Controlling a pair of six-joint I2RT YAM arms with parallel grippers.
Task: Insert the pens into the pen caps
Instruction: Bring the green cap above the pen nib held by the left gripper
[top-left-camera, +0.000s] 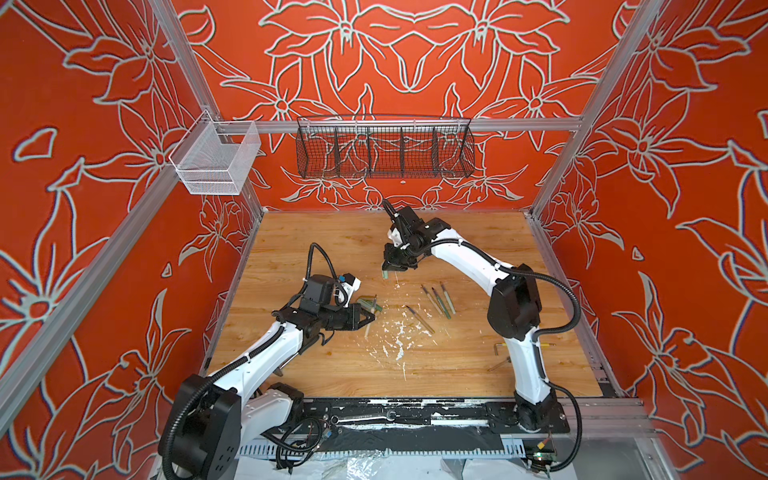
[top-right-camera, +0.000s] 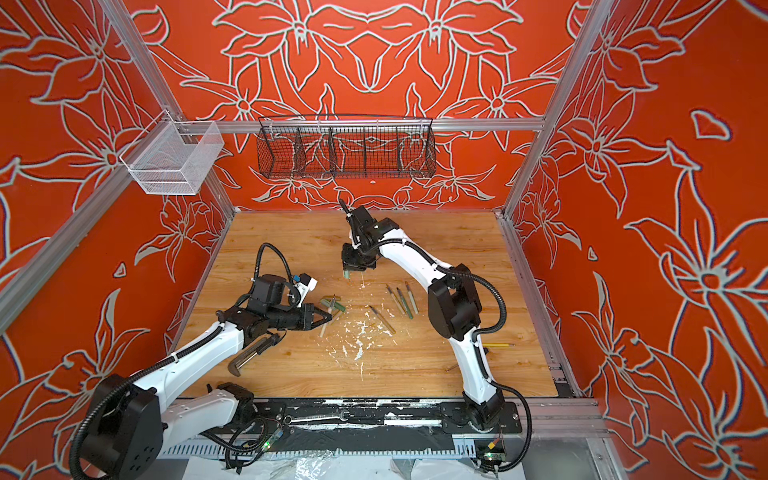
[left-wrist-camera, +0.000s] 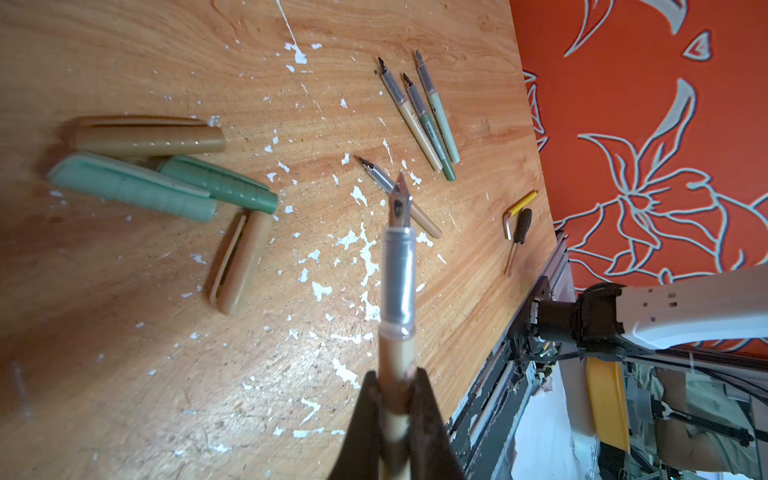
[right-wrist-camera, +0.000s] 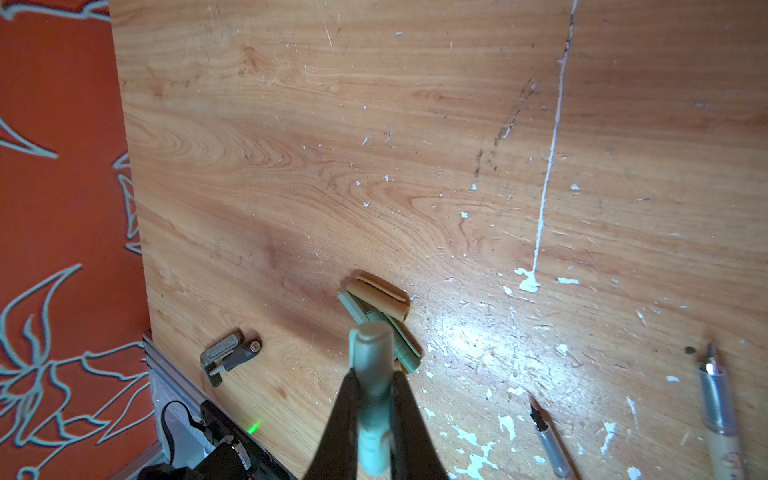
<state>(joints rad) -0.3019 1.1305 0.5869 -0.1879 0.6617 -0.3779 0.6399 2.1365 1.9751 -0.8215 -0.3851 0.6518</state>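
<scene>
My left gripper (left-wrist-camera: 397, 376) (top-left-camera: 369, 318) is shut on a tan pen (left-wrist-camera: 398, 270), whose dark nib points away from the jaws, just above the table. Beside it lie several pen caps (left-wrist-camera: 149, 137) (top-left-camera: 368, 302), tan and green, in a loose cluster. My right gripper (right-wrist-camera: 374, 374) (top-left-camera: 388, 268) hangs farther back, shut on a pale green pen cap (right-wrist-camera: 371, 345) that sticks out past its fingertips. Three pens (top-left-camera: 436, 297) (left-wrist-camera: 419, 116) lie side by side right of centre. Another pen (top-left-camera: 419, 319) (top-right-camera: 382, 319) lies alone in front of them.
A pipe wrench (top-right-camera: 253, 353) (right-wrist-camera: 228, 355) lies under the left arm. A yellow rod (top-right-camera: 498, 345), a hex key (top-left-camera: 496, 349) and a screwdriver (left-wrist-camera: 519, 232) lie by the right arm's base. A black wire basket (top-left-camera: 384, 147) and a white mesh basket (top-left-camera: 214, 160) hang on the frame. White flecks mark the wood.
</scene>
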